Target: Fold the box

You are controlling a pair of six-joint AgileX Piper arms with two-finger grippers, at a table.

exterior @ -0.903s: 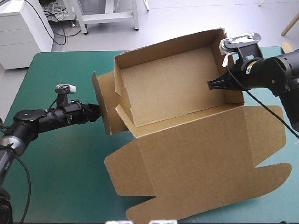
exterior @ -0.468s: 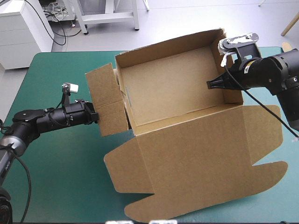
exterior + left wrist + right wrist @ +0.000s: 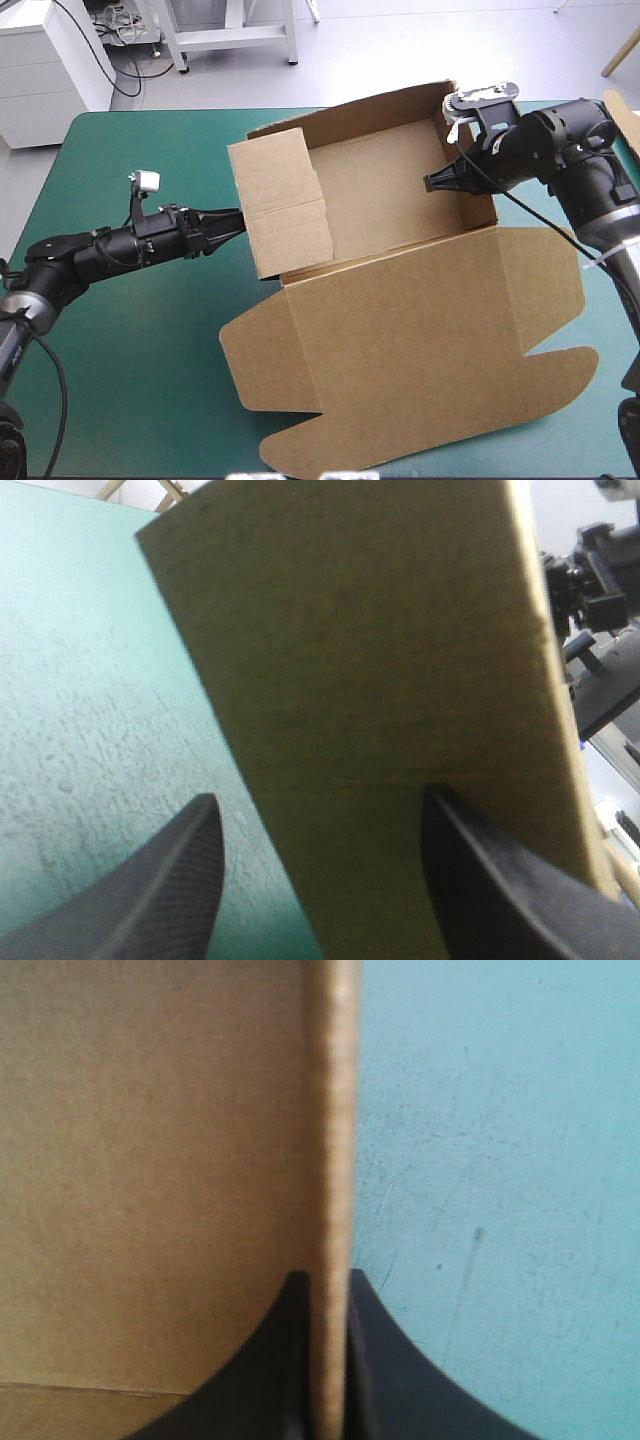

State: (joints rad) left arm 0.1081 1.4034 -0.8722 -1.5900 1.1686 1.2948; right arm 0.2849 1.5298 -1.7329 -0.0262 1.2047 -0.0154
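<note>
Right hand (image 3: 328, 1282) on box (image 3: 380, 200) wall (tight)

The left arm (image 3: 90, 255) and right arm (image 3: 585, 165) are matte black, built of rounded, tube-like segments. The left gripper (image 3: 320, 795) and right gripper (image 3: 325, 1278) each have 2 broad black fingers (image 3: 150, 900) shaped like curved fins (finely woven in grain). A pale band (image 3: 603, 262) rings the right arm's lower segment.

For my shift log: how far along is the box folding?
Done: on the brown cardboard box, back wall and right wall stand. In hand: right tool grips the right wall; open left tool pushes the left flap. Left: tucking that flap; lid lies flat.
</note>
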